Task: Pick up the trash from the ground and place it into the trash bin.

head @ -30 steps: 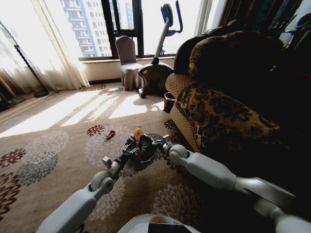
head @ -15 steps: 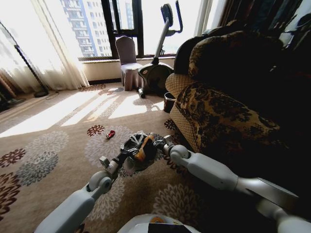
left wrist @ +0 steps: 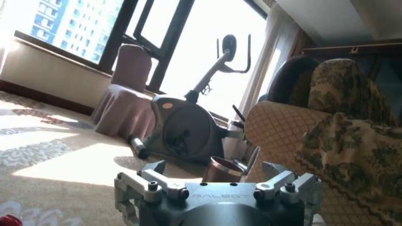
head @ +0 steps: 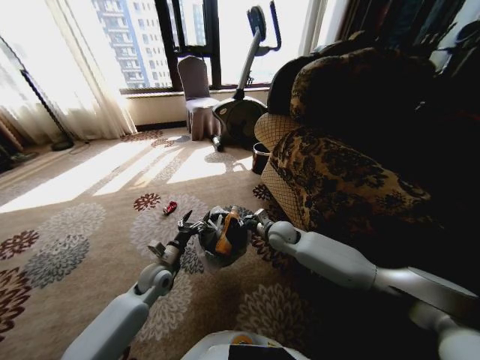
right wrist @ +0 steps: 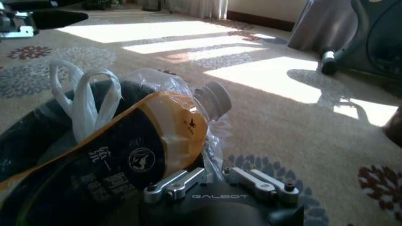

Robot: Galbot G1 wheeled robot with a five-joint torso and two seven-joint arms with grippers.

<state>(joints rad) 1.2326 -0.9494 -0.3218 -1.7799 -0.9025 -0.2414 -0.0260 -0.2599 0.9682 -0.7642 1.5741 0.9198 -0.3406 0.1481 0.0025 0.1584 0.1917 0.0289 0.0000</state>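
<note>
The trash bin [head: 211,251], a small black bucket with a crinkled plastic liner [right wrist: 94,96], sits on the carpet between my two arms. A bottle with an orange and black label [head: 224,234] lies tilted across the bin's mouth, its grey cap [right wrist: 212,96] sticking out over the rim. My right gripper [head: 259,218] is at the bin's right side, its fingers [right wrist: 179,182] close together at the rim and liner. My left gripper [head: 182,226] hangs just left of the bin, open and empty, its fingers [left wrist: 154,172] spread wide. A small red scrap [head: 171,208] lies on the carpet farther off.
A patterned sofa [head: 337,172] fills the right side, close to the bin. A dark cup-like bucket [head: 261,157] stands by the sofa's far corner, with an exercise bike [head: 244,112] and a covered chair [head: 199,94] behind. Open carpet stretches to the left.
The left gripper held the bottle upright over the bin, tipped it in, then let go and drew back to the left. The bottle now lies across the bin.
</note>
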